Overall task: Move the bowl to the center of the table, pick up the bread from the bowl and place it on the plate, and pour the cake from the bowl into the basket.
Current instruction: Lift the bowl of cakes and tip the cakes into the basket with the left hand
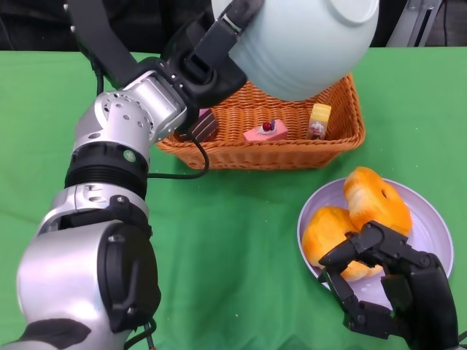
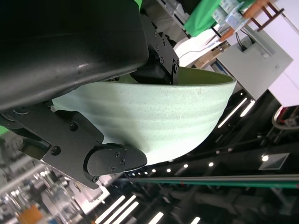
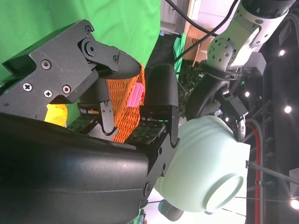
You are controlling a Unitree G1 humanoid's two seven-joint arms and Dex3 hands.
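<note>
So we're at the pour. Our left hand (image 1: 208, 62) has the pale green bowl (image 1: 306, 44) clamped by the rim and tipped way over above the wicker basket (image 1: 266, 120), mouth facing down toward it. Judging by what's already sitting in the basket, the cake has mostly or fully dropped, though we can't see inside the bowl from any view, so we can't swear it's empty.

To do this bit well, we'd keep the bowl's mouth over the middle of the basket rather than its back edge, hold the tilt long enough for anything stuck to slide out, and not shake hard enough to bounce pieces over the wicker wall. The grip looks solid in the left wrist view, one finger inside the bowl and one on the outside wall, so we'd avoid re-gripping mid-pour.

Counting, biggest first:
- one green worktop (image 1: 233, 240)
- one basket
- one bowl, up in the air over the basket
- one lilac plate (image 1: 434, 233), near our right hand
- two pieces of orange bread (image 1: 376, 200) on the plate, touching each other
- three little cakes in the basket: a dark one (image 1: 204, 124) partly hidden behind the left arm, a pink one (image 1: 266, 131) with a cherry, a yellow one (image 1: 319, 119)

Right hand (image 1: 387, 284) hangs over the near edge of the plate, fingers curled loosely, holding nothing as far as we can tell.
</note>
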